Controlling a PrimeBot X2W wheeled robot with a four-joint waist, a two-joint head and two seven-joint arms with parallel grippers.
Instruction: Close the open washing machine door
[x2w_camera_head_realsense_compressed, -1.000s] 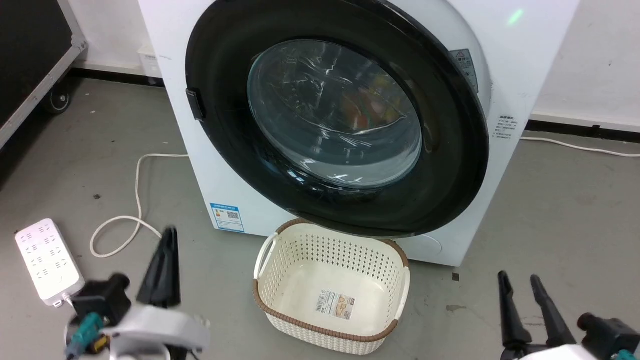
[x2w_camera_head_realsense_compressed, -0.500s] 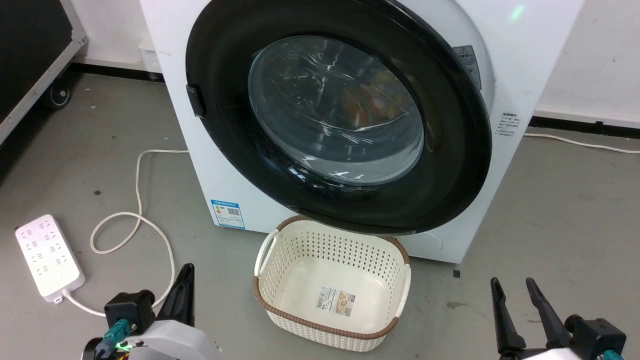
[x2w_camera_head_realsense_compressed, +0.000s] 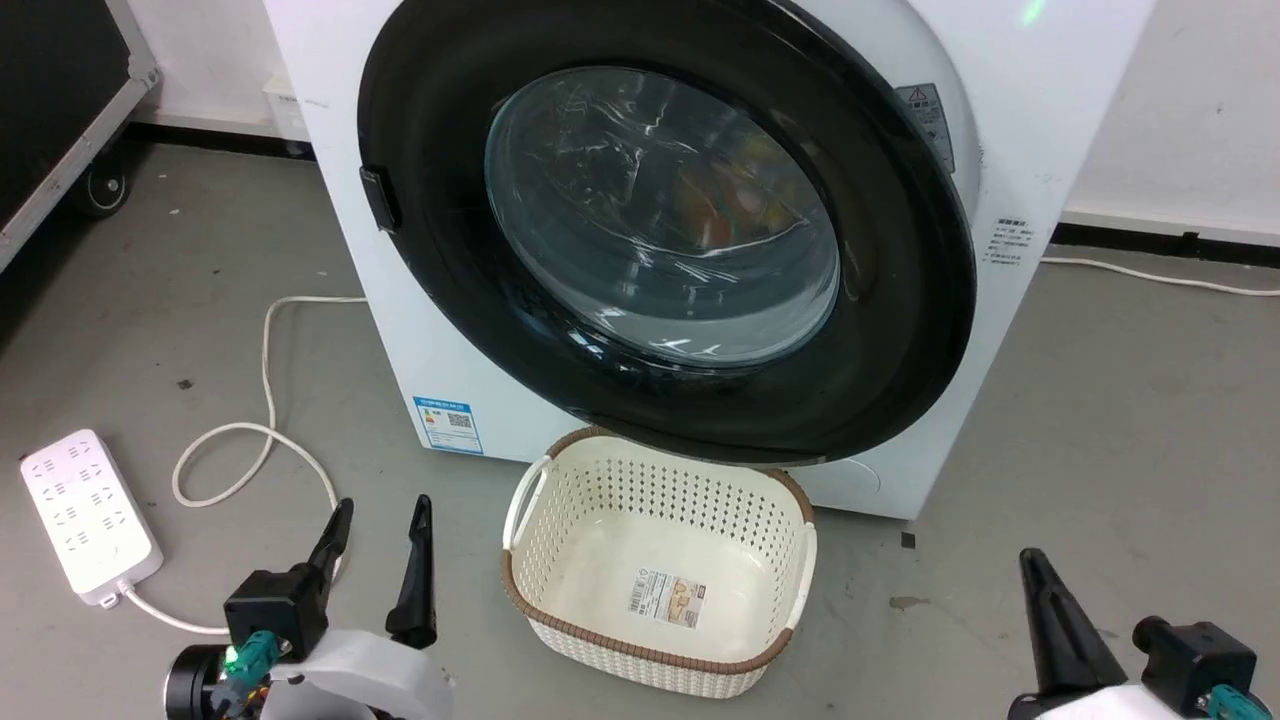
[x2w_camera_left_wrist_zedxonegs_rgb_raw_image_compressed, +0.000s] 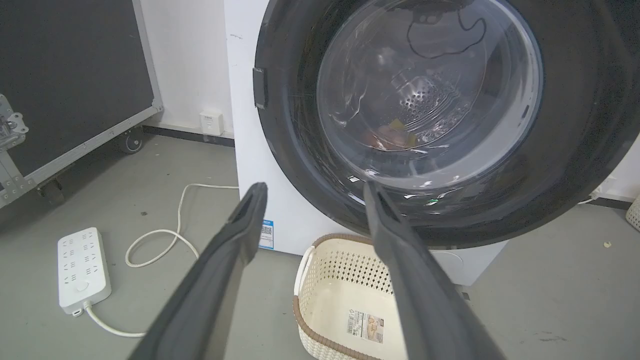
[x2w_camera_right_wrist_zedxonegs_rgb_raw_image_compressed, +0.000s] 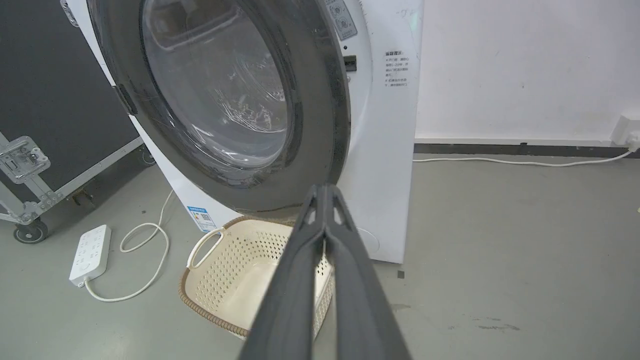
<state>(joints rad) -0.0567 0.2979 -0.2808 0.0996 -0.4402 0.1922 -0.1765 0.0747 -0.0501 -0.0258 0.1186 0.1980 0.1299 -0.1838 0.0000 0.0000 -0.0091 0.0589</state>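
Left fingers (x2w_camera_left_wrist_zedxonegs_rgb_raw_image_compressed: 225, 260) spread empty, right fingers (x2w_camera_right_wrist_zedxonegs_rgb_raw_image_compressed: 295, 290) pressed together, washing machine door (x2w_camera_head_realsense_compressed: 660, 230) well apart

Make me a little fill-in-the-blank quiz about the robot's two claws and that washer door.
1. The left gripper is ____, its two fingers spread apart.
2. The right gripper is ____, its two fingers pressed together.
3. The washing machine door has a wide glossy rim coloured ____.

Missing words: open; shut; black.

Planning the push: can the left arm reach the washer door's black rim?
Likely yes: the open left end effector faces the glossy black-rimmed round door, nothing between; the cream perforated basket sits aside.
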